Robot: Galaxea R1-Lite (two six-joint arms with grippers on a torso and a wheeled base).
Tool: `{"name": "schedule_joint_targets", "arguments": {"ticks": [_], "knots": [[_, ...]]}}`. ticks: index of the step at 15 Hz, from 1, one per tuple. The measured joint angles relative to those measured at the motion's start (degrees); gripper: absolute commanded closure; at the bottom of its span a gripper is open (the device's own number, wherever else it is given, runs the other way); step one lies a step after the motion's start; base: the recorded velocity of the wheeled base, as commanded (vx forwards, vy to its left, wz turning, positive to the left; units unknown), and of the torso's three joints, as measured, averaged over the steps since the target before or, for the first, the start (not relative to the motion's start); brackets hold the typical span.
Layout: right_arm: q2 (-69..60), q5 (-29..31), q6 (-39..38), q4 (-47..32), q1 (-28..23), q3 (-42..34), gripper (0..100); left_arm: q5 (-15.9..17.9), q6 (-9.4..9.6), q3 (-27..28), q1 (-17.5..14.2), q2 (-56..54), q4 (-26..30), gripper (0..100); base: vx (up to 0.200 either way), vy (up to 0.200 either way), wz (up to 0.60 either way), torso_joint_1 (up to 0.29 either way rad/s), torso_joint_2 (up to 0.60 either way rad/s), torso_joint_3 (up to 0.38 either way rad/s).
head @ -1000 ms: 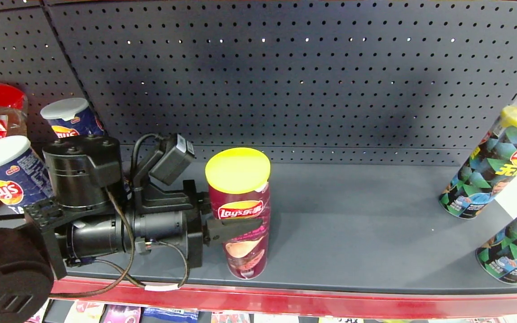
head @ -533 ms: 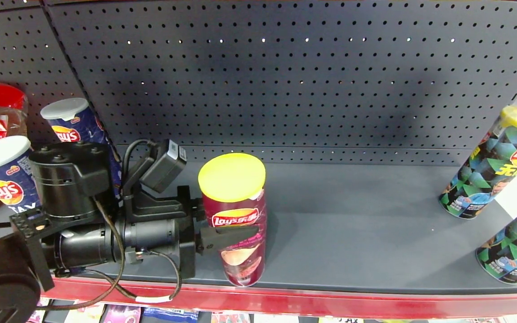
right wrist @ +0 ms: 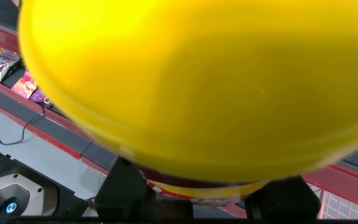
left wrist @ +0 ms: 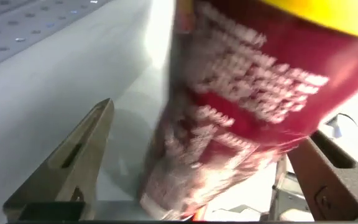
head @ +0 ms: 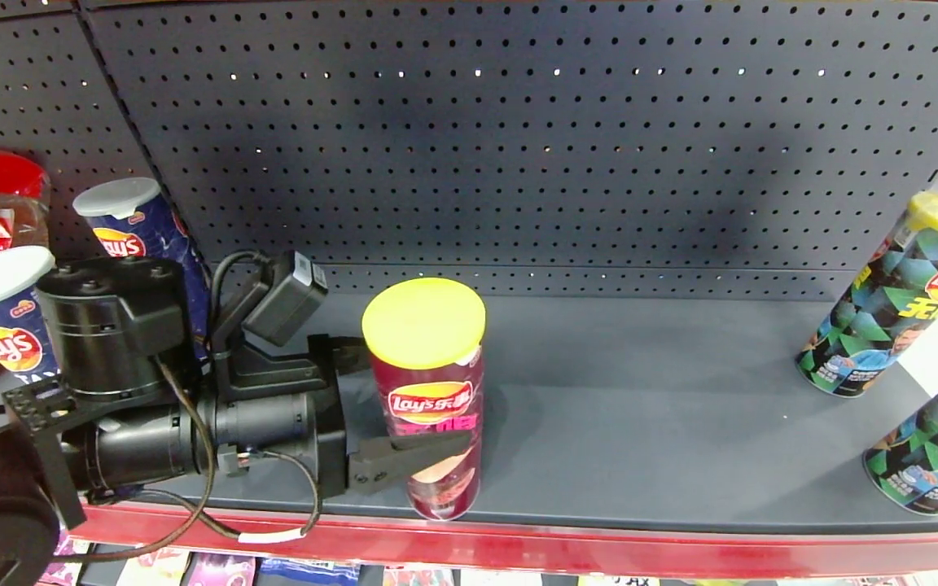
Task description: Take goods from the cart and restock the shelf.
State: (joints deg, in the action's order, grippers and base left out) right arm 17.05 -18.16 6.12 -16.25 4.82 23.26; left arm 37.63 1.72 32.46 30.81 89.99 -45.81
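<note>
Straddling can point(head: 428, 358), left end effector point(head: 420, 404) spread.

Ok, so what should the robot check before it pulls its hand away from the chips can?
1. Maroon can upright on the shelf: ok.
2. Left hand open, with a gap beside the can in the left wrist view: ok.
3. Can set well back from the red front lip: not ok, it stands close to it.
4. Way back free of the blue cans next to the arm: cannot tell.
5. Right hand gripping the second can: ok, it sits between the fingers.
</note>
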Motion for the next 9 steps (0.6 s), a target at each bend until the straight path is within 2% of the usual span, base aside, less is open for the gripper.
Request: {"name": "schedule_joint_targets", "arguments": {"ticks": [2,5,7,9], "knots": [[-0.02,-0.01,0.01,-0.04,-0.05,-0.30,100,-0.06,0.00,-1.35,-1.05,-1.40,0.05,0,0.000,0.000,0.00,0.000,0.00,0.000],[-0.06,-0.01,0.01,-0.06,-0.09,-0.68,100,0.49,-0.20,-6.18,-4.16,-6.92,0.16,0,0.000,0.000,0.00,0.000,0.00,0.000],[-0.11,0.00,0.01,-0.02,-0.09,-1.30,100,0.51,-1.07,-9.90,-5.75,-11.19,0.22,0,0.000,0.000,0.00,0.000,0.00,0.000],[-0.17,0.00,0.00,0.00,-0.11,-2.21,100,-0.93,-1.74,-13.97,-7.80,-15.90,0.38,0,0.000,0.000,0.00,0.000,0.00,0.000]]}}
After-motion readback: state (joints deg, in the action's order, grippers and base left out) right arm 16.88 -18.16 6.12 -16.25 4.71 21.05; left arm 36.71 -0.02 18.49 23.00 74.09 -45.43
